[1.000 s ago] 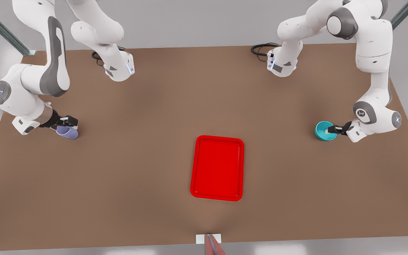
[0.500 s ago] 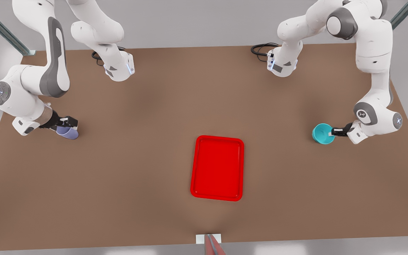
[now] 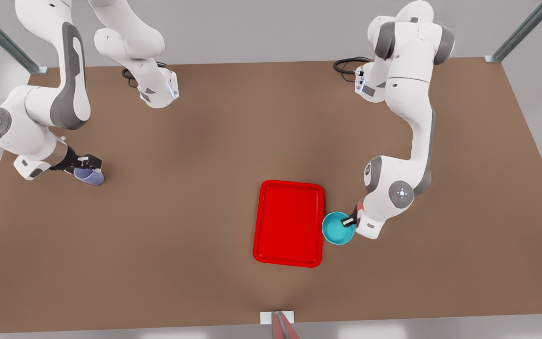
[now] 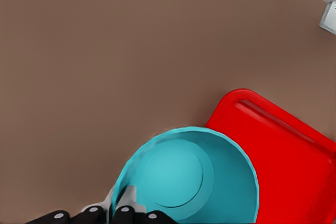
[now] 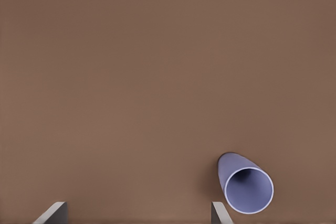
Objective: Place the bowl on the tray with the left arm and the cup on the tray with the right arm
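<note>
Two grips: bowl point(image 3: 338, 228) is pinched by the rim in left gripper point(image 3: 349, 220), just beside the tray point(image 3: 289, 223) on the front view's right. Cup point(image 3: 90, 176) stands upright beside spread right gripper point(image 3: 84, 162).

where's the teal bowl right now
In the front view the bowl sits just off the tray's right edge, held at its rim by the left end effector.
</note>
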{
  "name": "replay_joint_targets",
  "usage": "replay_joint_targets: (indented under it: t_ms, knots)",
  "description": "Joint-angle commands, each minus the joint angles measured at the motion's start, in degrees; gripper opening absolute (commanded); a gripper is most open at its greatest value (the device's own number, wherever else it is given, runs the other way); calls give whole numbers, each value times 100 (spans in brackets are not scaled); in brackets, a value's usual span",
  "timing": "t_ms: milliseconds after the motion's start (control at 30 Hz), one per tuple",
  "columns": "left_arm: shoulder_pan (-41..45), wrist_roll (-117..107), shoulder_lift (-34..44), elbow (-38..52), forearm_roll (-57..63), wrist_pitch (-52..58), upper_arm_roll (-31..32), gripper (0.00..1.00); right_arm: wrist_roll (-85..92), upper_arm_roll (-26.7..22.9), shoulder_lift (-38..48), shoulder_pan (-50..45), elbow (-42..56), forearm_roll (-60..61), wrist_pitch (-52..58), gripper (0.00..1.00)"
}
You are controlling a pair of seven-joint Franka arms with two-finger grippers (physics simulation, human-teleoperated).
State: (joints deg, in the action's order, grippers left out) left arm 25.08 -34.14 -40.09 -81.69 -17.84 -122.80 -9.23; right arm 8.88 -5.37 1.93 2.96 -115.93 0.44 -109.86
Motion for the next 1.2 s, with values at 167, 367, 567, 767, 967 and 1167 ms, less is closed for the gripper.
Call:
replay_joint_targets:
  t_ms: [167,367,567,767,967,1167]
  knots:
    - [226,-1350,-421,690,-562,-95,369,21,0,1,-26,108,0,0,0,100]
    - [498,-1570,-781,690,-571,-824,484,21,0,1,-35,108,0,0,0,100]
    - [445,-1377,-816,698,-536,-886,475,99,18,-8,-26,108,0,0,18,100]
    - [147,2261,1064,690,1081,3050,-193,100,272,-148,18,205,-79,0,105,100]
    - [-37,3405,2365,611,1820,4642,-641,100,624,-456,-114,416,-659,-35,-404,100]
    - [-1523,3361,3112,-558,1872,3737,730,100,624,-456,-342,521,-1055,-35,-905,100]
